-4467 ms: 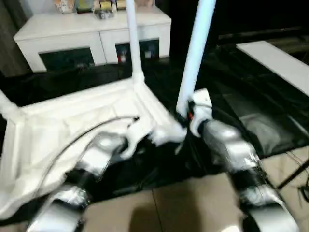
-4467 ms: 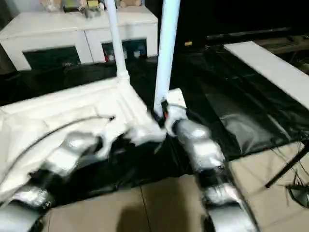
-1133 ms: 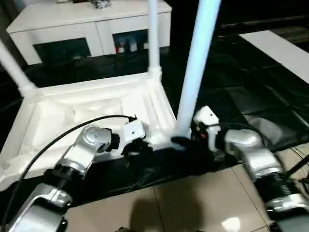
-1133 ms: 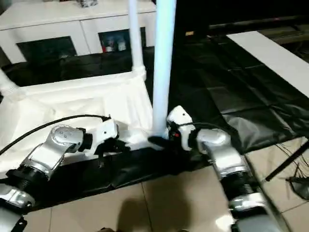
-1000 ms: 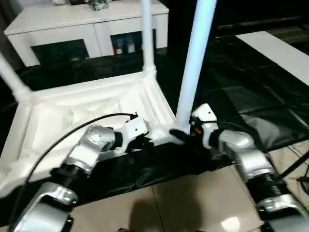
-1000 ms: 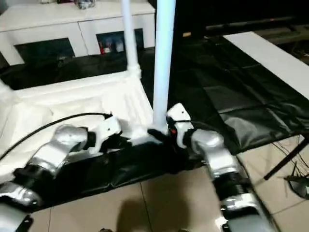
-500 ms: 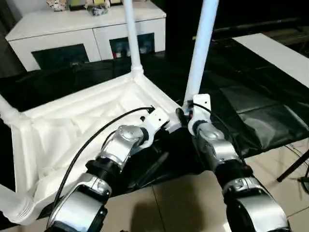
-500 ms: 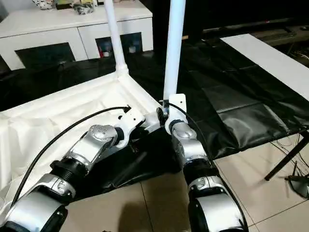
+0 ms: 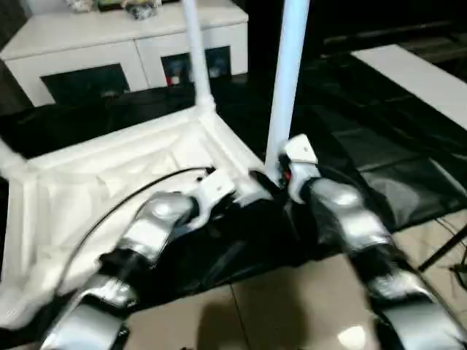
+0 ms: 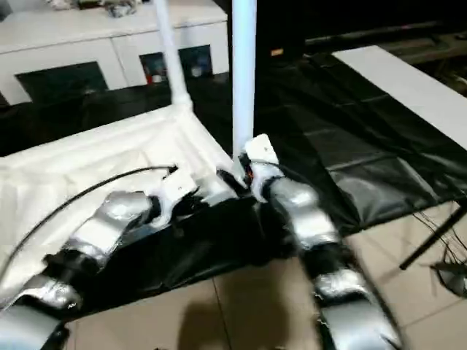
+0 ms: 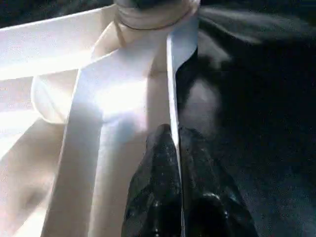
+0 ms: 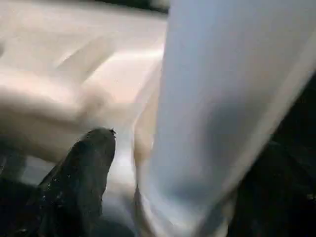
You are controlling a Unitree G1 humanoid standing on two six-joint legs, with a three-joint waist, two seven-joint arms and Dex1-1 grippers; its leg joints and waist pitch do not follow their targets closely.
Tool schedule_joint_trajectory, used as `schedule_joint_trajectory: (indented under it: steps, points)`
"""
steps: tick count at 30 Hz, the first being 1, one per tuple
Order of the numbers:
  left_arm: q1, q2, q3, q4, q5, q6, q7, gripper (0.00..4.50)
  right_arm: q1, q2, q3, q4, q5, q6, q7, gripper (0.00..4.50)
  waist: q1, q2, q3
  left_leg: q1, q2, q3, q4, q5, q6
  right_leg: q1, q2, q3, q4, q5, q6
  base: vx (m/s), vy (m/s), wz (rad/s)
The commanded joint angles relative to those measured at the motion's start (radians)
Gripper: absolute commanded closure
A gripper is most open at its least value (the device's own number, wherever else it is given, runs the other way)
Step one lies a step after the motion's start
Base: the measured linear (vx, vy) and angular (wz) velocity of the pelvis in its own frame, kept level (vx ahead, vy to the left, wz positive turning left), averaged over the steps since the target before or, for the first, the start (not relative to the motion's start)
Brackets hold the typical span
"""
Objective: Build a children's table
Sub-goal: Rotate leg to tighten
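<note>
Left jaws pinch the tabletop (image 9: 109, 175) rim; right jaws' grip blurred.

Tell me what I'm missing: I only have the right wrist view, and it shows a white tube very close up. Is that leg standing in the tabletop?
Observer: Yes. The head view shows the near leg upright at the near right corner of the upturned tabletop, with the right gripper at its base.
Operator: Is any other leg fitted?
Observer: A second leg stands upright at the far right corner.
Operator: And the left arm?
Observer: The left wrist view shows the left gripper shut on the tabletop's thin rim, close to a corner socket.
</note>
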Motion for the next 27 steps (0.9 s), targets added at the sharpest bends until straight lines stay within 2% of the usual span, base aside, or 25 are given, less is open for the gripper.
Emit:
schedule_joint_trajectory:
  steps: [1,2,3,6,10,12,14,15,18,21,25,27]
  points:
    - [0.030,0.031,-0.030,-0.028,-0.008,-0.040,-0.084,4.50,0.028,-0.047,0.051,-0.090,0.023,0.023,0.153,0.60,0.006,-0.013,-0.073,0.014,0.026,-0.008,-0.061,-0.208,0.092,0.053,-0.033,0.018,-0.054,-0.118,-0.252,0.000,0.000,0.00]
    - [0.030,0.031,-0.030,-0.028,-0.008,-0.040,-0.084,4.50,0.028,-0.047,0.051,-0.090,0.023,0.023,0.153,0.60,0.007,-0.014,-0.073,0.015,0.026,-0.009,-0.062,-0.216,0.091,0.052,-0.034,0.018,-0.056,-0.128,-0.251,0.000,0.000,0.00]
    - [0.046,0.063,-0.039,-0.050,-0.024,-0.058,-0.158,4.50,0.055,-0.102,0.076,-0.142,0.042,0.039,0.237,0.60,0.006,-0.014,-0.070,0.016,0.026,-0.008,-0.064,-0.235,0.083,0.050,-0.033,0.018,-0.058,-0.162,-0.252,0.000,0.000,0.00]
    - [0.064,0.089,-0.030,-0.091,-0.071,-0.041,-0.248,4.50,0.073,-0.152,0.087,-0.180,0.066,0.069,0.312,0.60,0.007,-0.017,-0.065,0.021,0.030,-0.009,-0.071,-0.296,0.055,0.045,-0.035,0.023,-0.065,-0.255,-0.238,0.000,0.000,0.00]
    - [0.073,0.104,-0.027,-0.123,-0.099,-0.031,-0.295,4.50,0.070,-0.157,0.075,-0.185,0.070,0.075,0.337,0.60,0.006,-0.021,-0.063,0.022,0.029,-0.009,-0.073,-0.316,0.037,0.039,-0.036,0.026,-0.069,-0.313,-0.223,0.000,0.000,0.00]
    - [0.076,0.107,-0.027,-0.130,-0.106,-0.027,-0.305,4.50,0.069,-0.155,0.072,-0.190,0.077,0.086,0.353,0.60,0.009,-0.019,-0.064,0.025,0.030,-0.008,-0.072,-0.309,0.035,0.036,-0.036,0.028,-0.069,-0.304,-0.222,0.000,0.000,0.00]
    - [0.073,0.107,-0.026,-0.127,-0.102,-0.030,-0.305,4.50,0.064,-0.155,0.079,-0.190,0.076,0.095,0.369,0.60,0.012,-0.021,-0.065,0.022,0.030,-0.008,-0.072,-0.289,0.038,0.039,-0.035,0.027,-0.065,-0.277,-0.223,0.000,0.000,0.00]
    - [0.073,0.107,-0.026,-0.125,-0.100,-0.032,-0.304,4.50,0.064,-0.155,0.080,-0.189,0.076,0.095,0.369,0.88,0.012,-0.020,-0.065,0.022,0.030,-0.008,-0.072,-0.284,0.039,0.039,-0.035,0.027,-0.064,-0.270,-0.223,0.000,0.000,0.00]
    - [0.072,0.108,-0.024,-0.124,-0.096,-0.034,-0.303,4.50,0.061,-0.159,0.087,-0.186,0.077,0.099,0.372,0.98,0.015,-0.022,-0.067,0.021,0.028,-0.007,-0.069,-0.256,0.047,0.041,-0.036,0.027,-0.061,-0.236,-0.232,0.000,0.000,0.00]
    - [0.075,0.112,-0.021,-0.131,-0.097,-0.026,-0.307,4.50,0.063,-0.163,0.092,-0.181,0.066,0.099,0.384,1.41,0.018,-0.023,-0.068,0.020,0.028,-0.006,-0.066,-0.243,0.052,0.041,-0.036,0.027,-0.061,-0.231,-0.232,0.000,0.000,0.00]
    - [0.077,0.116,-0.020,-0.133,-0.097,-0.024,-0.311,4.50,0.066,-0.160,0.083,-0.180,0.065,0.103,0.387,1.75,0.021,-0.019,-0.067,0.022,0.029,-0.006,-0.068,-0.252,0.046,0.040,-0.036,0.027,-0.062,-0.249,-0.228,0.000,0.000,0.00]
    - [0.078,0.118,-0.021,-0.134,-0.096,-0.024,-0.313,4.50,0.068,-0.157,0.077,-0.179,0.070,0.109,0.381,1.75,0.020,-0.022,-0.067,0.021,0.028,-0.006,-0.068,-0.254,0.044,0.041,-0.035,0.027,-0.062,-0.250,-0.226,0.000,0.000,0.00]
